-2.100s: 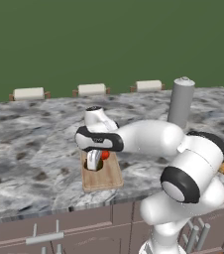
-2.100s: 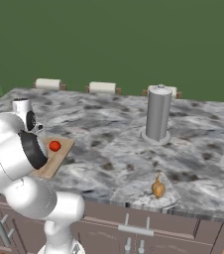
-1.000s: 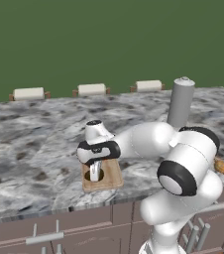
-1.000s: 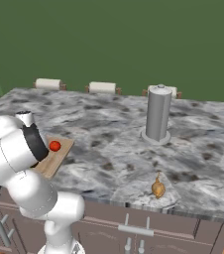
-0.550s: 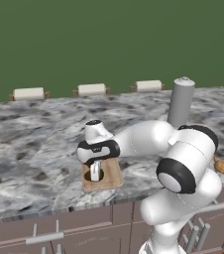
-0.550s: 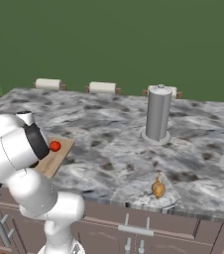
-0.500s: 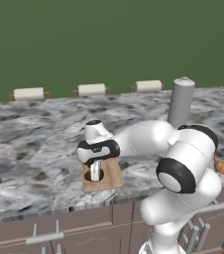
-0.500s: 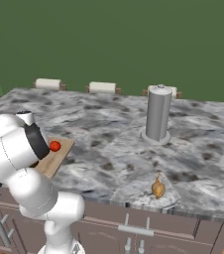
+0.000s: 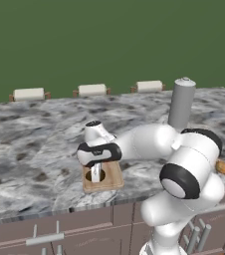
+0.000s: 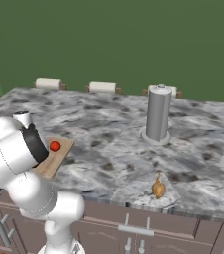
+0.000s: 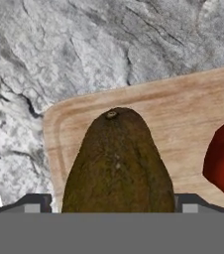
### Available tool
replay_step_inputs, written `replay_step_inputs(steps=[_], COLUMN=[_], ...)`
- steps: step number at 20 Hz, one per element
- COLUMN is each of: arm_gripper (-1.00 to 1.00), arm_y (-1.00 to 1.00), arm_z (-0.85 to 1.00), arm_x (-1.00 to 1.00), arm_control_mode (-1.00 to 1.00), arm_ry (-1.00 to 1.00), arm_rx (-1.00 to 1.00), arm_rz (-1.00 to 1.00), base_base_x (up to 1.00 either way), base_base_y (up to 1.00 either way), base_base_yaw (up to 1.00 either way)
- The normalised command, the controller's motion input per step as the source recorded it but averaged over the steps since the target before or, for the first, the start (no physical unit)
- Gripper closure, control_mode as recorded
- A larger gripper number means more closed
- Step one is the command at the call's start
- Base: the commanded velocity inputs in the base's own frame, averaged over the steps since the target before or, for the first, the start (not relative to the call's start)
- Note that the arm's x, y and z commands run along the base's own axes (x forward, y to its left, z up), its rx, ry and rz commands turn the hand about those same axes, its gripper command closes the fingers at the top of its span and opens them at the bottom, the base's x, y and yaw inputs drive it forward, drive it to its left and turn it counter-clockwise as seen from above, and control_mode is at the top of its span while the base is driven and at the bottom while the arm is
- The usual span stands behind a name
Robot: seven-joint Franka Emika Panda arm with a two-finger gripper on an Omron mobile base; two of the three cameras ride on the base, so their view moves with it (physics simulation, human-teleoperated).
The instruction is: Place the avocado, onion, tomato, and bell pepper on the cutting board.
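Observation:
The avocado [image 11: 116,163], a dark olive oval, lies on the light wooden cutting board [image 11: 183,114] near its corner. My gripper [image 11: 111,203] stands open around it, one fingertip on each side, the left one a small gap off its skin. From the left base view the gripper [image 9: 95,172] points down onto the cutting board [image 9: 110,182]. A red round item [image 10: 55,146] rests on the board [image 10: 59,155] beside the avocado; I cannot tell whether it is the tomato or the bell pepper. The onion [image 10: 157,188] sits near the counter's front edge, far right.
A tall grey cylinder [image 10: 157,114] stands on the marble counter right of the middle. Three white rolls [image 9: 92,89] line the back wall. The board lies close to the counter's front edge [image 9: 84,208]. My elbow partly covers the onion [image 9: 222,167] in the left base view.
The hand came down onto the board with the avocado and has stayed there. In the last half second the fingers have spread away from the avocado.

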Motion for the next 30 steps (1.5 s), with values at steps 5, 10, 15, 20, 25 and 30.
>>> replay_step_inputs(steps=[5, 10, 15, 20, 25, 30], arm_gripper=[-1.00, -1.00, -1.00, -1.00, -1.00, -1.00], arm_y=[-0.02, -0.03, 0.00, -0.05, -0.21, -0.55], arm_z=[0.00, 0.12, 0.61, 0.67, 0.67, 0.52], arm_x=[-0.14, -0.03, 0.00, 0.00, -0.08, -0.42], arm_control_mode=[-1.00, -1.00, -1.00, -1.00, -1.00, -1.00], arm_ry=[-0.06, -0.04, -0.10, -0.05, 0.00, 0.00], arm_rx=[0.00, 0.00, 0.01, 0.03, 0.02, 0.00], arm_rz=[0.00, 0.00, 0.00, 0.00, 0.00, -0.08], base_base_x=[0.00, 0.00, 0.00, 0.00, 0.00, 0.00], base_base_y=[0.00, 0.00, 0.00, 0.00, 0.00, 0.00], base_base_yaw=[0.00, 0.00, 0.00, 0.00, 0.00, 0.00])
